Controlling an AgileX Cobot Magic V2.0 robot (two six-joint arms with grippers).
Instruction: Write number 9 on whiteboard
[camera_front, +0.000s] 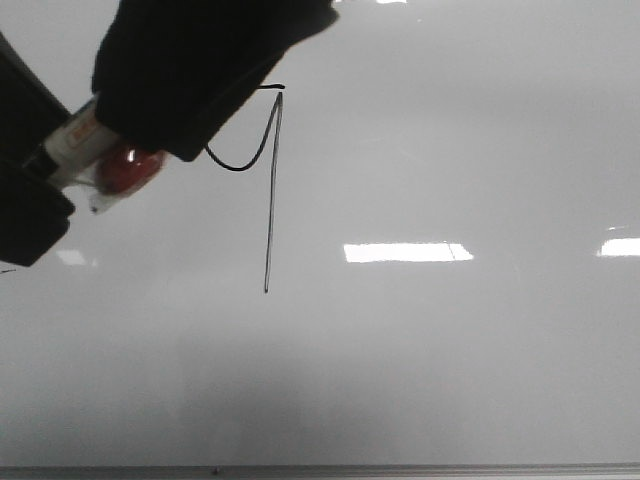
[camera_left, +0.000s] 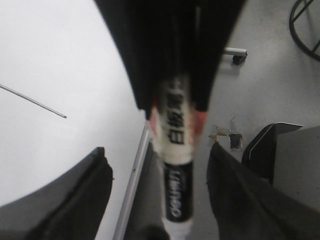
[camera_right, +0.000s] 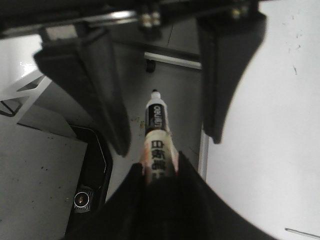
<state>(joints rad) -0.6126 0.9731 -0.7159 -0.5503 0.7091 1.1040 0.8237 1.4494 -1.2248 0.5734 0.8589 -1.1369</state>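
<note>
The whiteboard is filling my front view, glossy and pale. Left of the stem, I'm seeing the right gripper clamping a marker, covering part of the loop. The number 9 is looking nearly finished. The right gripper's jaws are closed on the marker.
</note>
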